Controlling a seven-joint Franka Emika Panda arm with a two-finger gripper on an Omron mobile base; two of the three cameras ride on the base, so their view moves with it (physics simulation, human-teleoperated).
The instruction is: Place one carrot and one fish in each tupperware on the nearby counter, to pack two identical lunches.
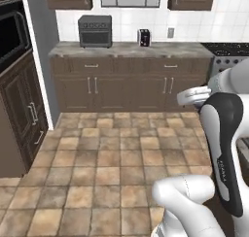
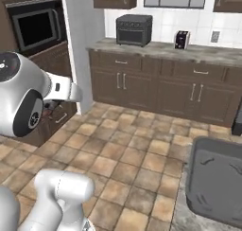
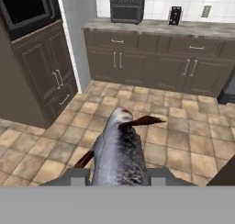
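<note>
In the hand view a fish [image 3: 120,149] sits right between the two dark finger tips of the pincer [image 3: 118,176]. The pincer is partly closed and has hold of the fish, one finger on each side of its body. The fish is grey and a bit shiny, and it sticks up and away from the pincer, out over the floor [image 3: 183,136]. It has a thin dark red-brown fin near its far end that points off to the right, and another dark bit low on its left side, close to the left finger tip. The fish is up in the air and touches nothing but the pincer.

Below it the floor is made of brown and tan tiles. Across the room is a long counter [image 3: 183,28] with brown cupboard doors under it. A dark little oven [image 3: 127,6] and a small toaster [image 3: 174,15] stand on that counter, well apart from the fish.

In the right base view a dark grey tupperware [image 2: 215,178] is set on a near counter at the lower right. The white arm [image 2: 28,100] bends at the left side of that view.
</note>
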